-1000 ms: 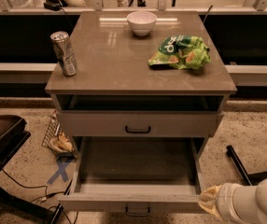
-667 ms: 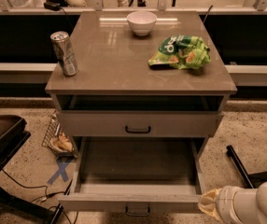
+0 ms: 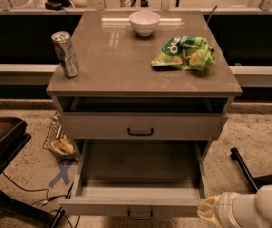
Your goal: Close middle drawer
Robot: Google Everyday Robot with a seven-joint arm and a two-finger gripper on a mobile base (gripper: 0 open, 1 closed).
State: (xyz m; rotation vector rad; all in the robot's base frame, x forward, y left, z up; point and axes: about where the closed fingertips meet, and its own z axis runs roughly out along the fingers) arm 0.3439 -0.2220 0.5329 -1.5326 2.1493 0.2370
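Nothing much has shifted: the cream-tipped tool (image 3: 208,212) stays low at bottom right.
It sits by the front right corner of the wide grey-beige middle drawer (image 3: 131,206), which stands pulled far out. The tool is closed.

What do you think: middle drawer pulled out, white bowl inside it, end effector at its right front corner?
No: the camera view shows the white bowl on the cabinet top. The middle drawer is pulled out, end effector at its right front corner.
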